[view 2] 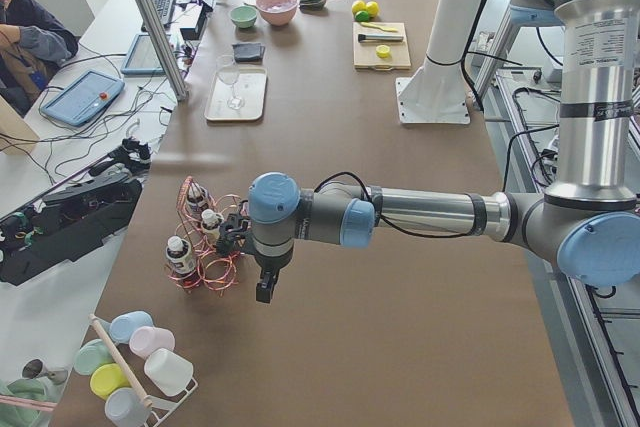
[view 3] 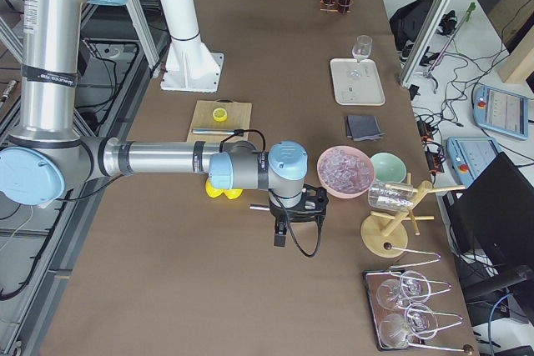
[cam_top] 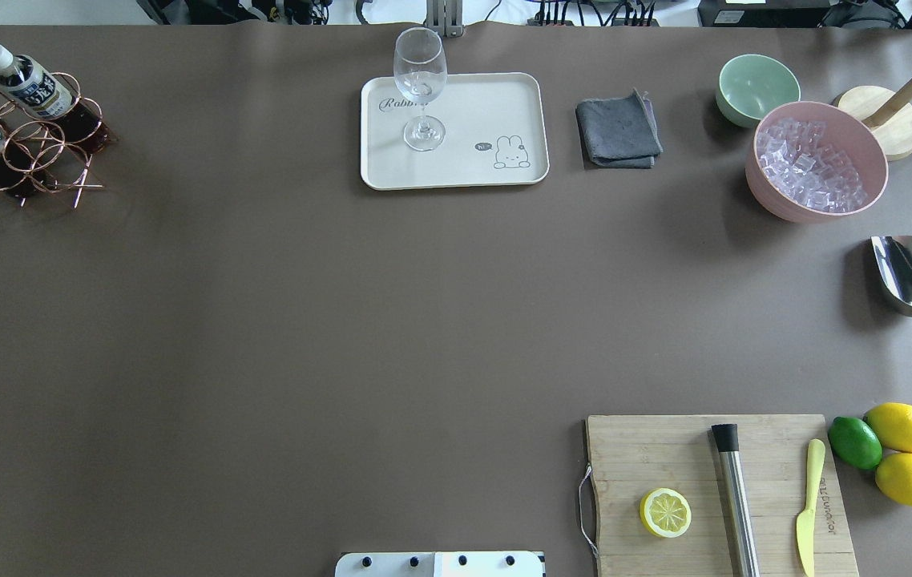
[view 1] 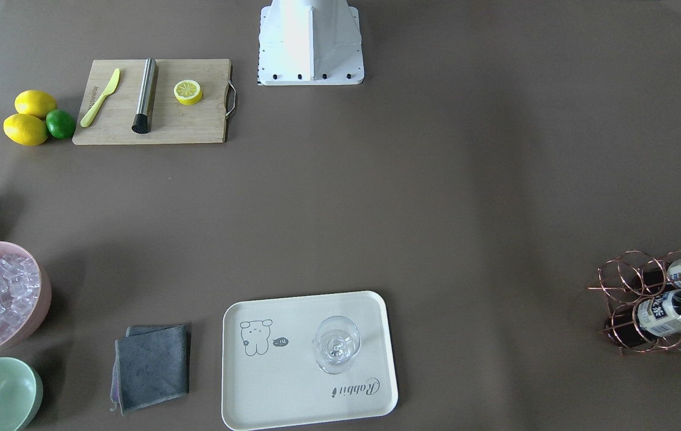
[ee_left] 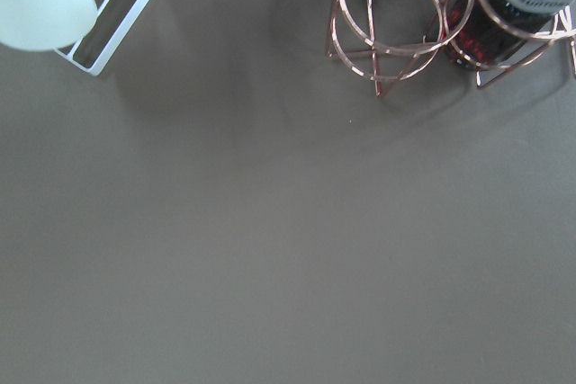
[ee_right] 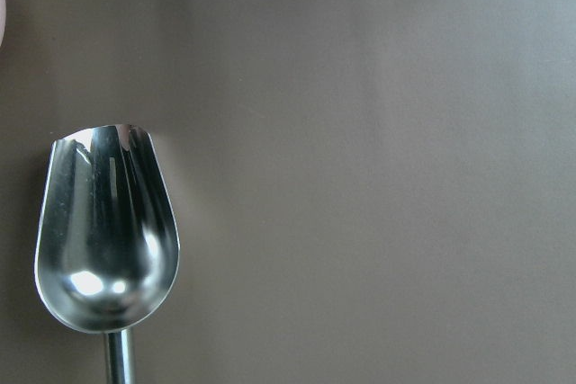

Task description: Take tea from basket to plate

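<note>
The copper wire basket stands at the table's end on my left. It holds bottles of dark drink; two of them have white-and-blue labels. The exterior left view shows three bottles in the basket, too small to tell which is the tea. The cream plate lies at the far edge with a wine glass on it. My left gripper hangs beside the basket. My right gripper hangs near the ice bowl. I cannot tell if either is open or shut.
A wooden board carries a half lemon, a yellow knife and a steel rod. Lemons and a lime lie beside it. A pink ice bowl, green bowl, grey cloth and steel scoop are also there. A person sits off the table.
</note>
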{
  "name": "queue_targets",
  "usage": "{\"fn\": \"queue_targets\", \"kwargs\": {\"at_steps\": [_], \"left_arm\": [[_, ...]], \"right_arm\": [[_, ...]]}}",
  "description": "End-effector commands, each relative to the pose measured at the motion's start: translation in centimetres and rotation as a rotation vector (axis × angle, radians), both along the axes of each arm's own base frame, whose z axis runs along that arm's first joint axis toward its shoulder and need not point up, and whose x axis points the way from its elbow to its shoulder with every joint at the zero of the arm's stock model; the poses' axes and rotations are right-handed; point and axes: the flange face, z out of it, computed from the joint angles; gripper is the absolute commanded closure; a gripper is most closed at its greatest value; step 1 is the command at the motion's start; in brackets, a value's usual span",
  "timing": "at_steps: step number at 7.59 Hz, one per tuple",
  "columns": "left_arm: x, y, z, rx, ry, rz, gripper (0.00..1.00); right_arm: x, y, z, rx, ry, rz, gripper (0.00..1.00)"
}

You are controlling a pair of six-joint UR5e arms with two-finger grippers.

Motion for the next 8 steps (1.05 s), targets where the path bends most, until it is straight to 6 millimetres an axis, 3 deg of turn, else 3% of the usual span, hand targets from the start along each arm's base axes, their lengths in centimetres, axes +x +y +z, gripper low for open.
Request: {"fn": "queue_targets", "kwargs": {"at_steps": [1,3,4,8], "left_arm": [[0.0,-2.1,-2.2,0.045,-0.001,0.009,0.02],[0.1,-2.5,-3.7,0.122,0.018,0.093,0.02],[-0.6,-4.3,-5.8,0.238,-0.008,0.171,0.02],[-2.1,-5.8,-8.1,0.579,-0.100,0.448,0.02]], "right_arm": [[0.0,0.0,0.0,0.001,0.000,-0.001,0.00],[0.0,0.0,0.0,0.001,0.000,-0.001,0.00],[0.0,0.0,0.0,0.001,0.000,-0.001,0.00],[0.1,0.0,0.0,-0.001,-0.001,0.000,0.00]]}}
